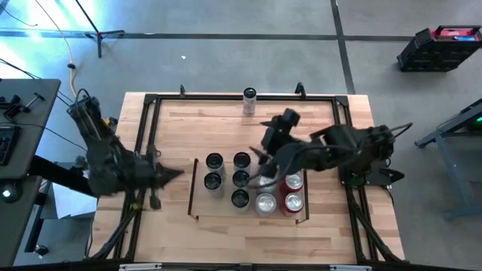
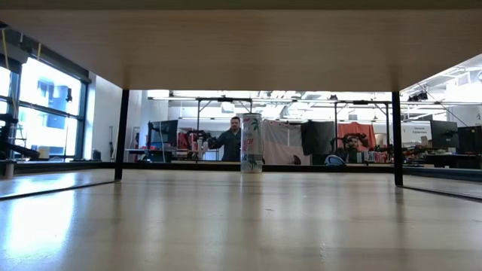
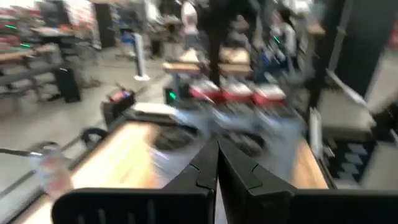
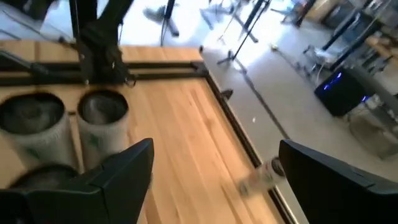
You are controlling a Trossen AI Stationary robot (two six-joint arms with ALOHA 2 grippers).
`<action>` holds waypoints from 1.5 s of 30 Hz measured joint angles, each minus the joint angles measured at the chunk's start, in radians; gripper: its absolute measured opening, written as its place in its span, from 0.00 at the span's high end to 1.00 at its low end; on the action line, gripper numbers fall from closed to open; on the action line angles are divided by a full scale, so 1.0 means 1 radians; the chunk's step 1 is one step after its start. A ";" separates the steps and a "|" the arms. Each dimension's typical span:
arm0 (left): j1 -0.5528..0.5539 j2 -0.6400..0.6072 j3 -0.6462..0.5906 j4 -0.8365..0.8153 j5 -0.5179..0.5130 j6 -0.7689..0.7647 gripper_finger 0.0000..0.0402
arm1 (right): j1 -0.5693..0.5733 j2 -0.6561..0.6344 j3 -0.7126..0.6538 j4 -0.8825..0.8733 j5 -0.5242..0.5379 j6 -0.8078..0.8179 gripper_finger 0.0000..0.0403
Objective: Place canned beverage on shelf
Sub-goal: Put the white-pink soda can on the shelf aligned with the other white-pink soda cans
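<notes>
Your left gripper [image 1: 175, 174] moves clenched tight, holding nothing, left of the shelf [image 1: 194, 188]. Its wrist view is blurry, so cans there are hard to make out. One can [image 1: 249, 101] stands alone at the wood surface's [image 1: 218, 128] far edge. Your right gripper [image 1: 260, 175] hangs released, fingers wide, over the shelf's cans

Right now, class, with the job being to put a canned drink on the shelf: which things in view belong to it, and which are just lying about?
Part of the job:
- lone can at the table's far edge
- shelf
- cans on the shelf
- right gripper, open above the shelf
- left gripper, shut, moving beside the shelf

Just lying about:
- black crate on the floor
- yellow cable
</notes>
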 joint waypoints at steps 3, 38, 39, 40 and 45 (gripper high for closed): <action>0.019 -0.080 0.002 0.035 -0.048 0.058 1.00 | -0.044 -0.025 0.000 -0.073 -0.050 0.027 0.18; 0.797 -0.313 -0.067 -0.125 0.507 0.123 0.46 | -0.659 -0.049 -0.015 0.071 -0.551 -0.144 0.18; 0.806 -0.319 -0.075 -0.128 0.527 0.132 0.46 | -0.681 -0.026 -0.015 0.078 -0.563 -0.131 0.17; 0.813 -0.326 -0.082 -0.130 0.538 0.135 0.45 | -0.701 -0.003 -0.015 0.083 -0.570 -0.114 0.17; 0.825 -0.364 -0.098 -0.151 0.584 0.171 0.43 | -0.754 0.110 -0.016 0.084 -0.699 -0.054 0.12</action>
